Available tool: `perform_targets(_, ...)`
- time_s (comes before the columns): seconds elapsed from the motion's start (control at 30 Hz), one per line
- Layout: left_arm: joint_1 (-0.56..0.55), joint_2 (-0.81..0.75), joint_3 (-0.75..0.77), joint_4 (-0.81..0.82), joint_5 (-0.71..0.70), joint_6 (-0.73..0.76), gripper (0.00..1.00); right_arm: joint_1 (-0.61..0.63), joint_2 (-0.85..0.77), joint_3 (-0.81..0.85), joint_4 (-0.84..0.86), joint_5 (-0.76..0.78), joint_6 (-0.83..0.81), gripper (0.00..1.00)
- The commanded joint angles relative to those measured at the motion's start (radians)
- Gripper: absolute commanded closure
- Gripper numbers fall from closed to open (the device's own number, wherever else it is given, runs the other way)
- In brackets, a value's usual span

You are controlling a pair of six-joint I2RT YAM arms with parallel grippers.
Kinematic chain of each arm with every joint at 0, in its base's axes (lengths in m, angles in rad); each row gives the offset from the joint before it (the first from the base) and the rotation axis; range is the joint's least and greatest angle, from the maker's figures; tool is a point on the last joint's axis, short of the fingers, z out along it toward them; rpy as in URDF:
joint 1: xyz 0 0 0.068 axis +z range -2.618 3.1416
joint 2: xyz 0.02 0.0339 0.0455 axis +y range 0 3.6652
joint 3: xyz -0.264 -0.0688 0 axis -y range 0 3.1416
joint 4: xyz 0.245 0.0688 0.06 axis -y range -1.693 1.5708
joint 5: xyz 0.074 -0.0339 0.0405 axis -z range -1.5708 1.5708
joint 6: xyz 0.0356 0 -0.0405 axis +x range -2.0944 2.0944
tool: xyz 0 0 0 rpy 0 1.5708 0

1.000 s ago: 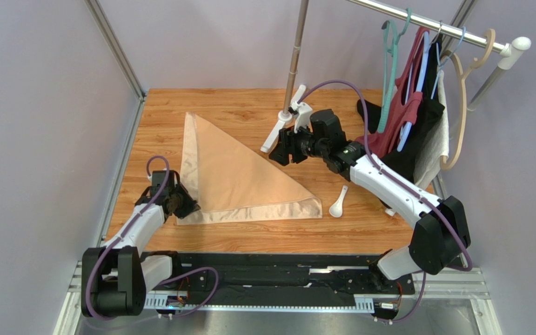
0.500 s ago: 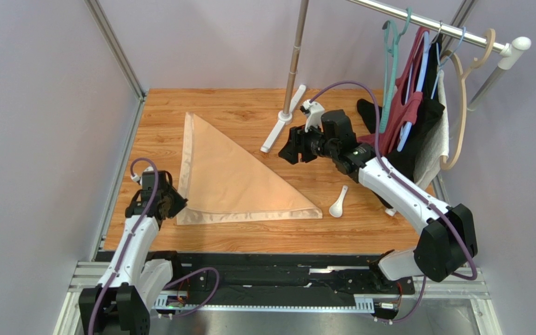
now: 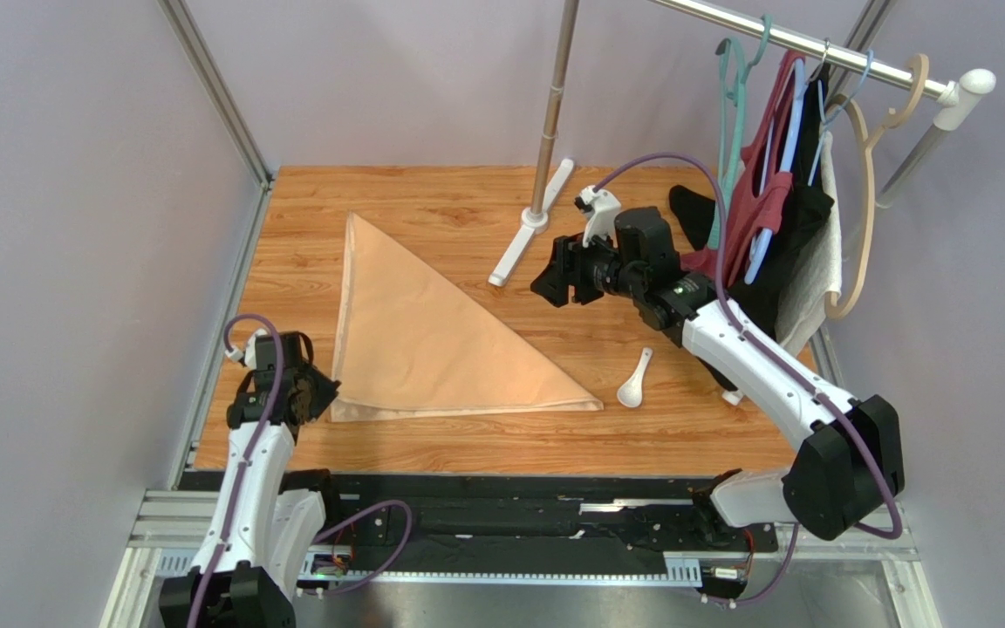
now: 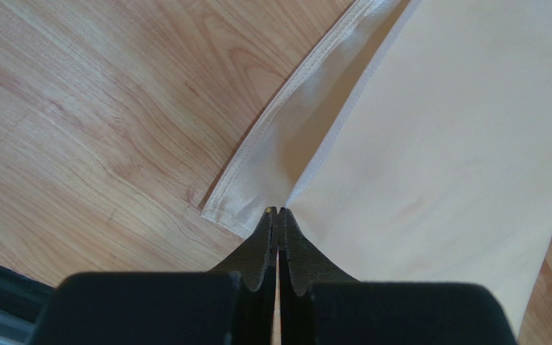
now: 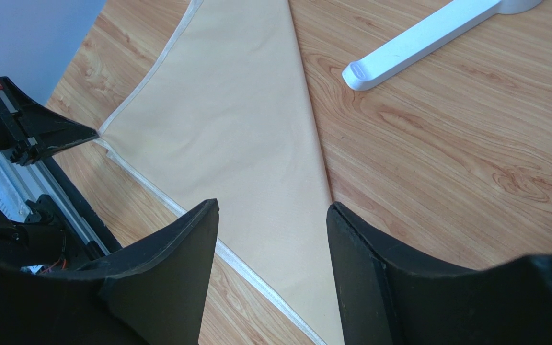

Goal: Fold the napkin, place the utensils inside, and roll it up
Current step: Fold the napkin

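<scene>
The peach-tan napkin (image 3: 449,334) lies flat on the wooden table, folded into a triangle. Its hemmed lower layer peeks out at the near-left corner (image 4: 257,172). My left gripper (image 3: 318,393) is shut, its tips (image 4: 277,210) right at that corner. The upper layer's corner is pinched between them. The right wrist view has those same tips (image 5: 93,133) at the cloth's corner. My right gripper (image 3: 560,278) hovers open and empty above the table behind the napkin's long edge (image 5: 273,207). The white spoon (image 3: 634,380) rests on the wood just right of the napkin's near-right tip, apart from both grippers.
A metal pole (image 3: 554,105) rises at the back, its long white foot (image 3: 521,238) on the table beside my right gripper. Dark red, black and white garments (image 3: 783,223) hang on a rail at the right. A metal frame post (image 3: 226,105) borders the left side.
My left arm has moved a little left and up with its gripper still shut, its tips at the napkin's near-left corner. The right gripper has risen and moved right, away from the napkin.
</scene>
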Motion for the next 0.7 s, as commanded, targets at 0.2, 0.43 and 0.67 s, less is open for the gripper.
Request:
perform_targets(0.2,0.013,-0.033,-0.015,-0.050,-0.058,-0.057,1.00,-0.011,-0.047,-0.012,0.022,0.000,-0.009,0.39)
perform_targets(0.43,0.021,-0.036,-0.018,-0.055,-0.069,-0.068,1.00,-0.012,-0.047,-0.013,0.022,0.000,-0.011,0.39)
perform_targets(0.67,0.027,-0.041,-0.040,-0.061,-0.072,-0.092,1.00,-0.012,-0.050,-0.016,0.021,0.002,-0.012,0.39)
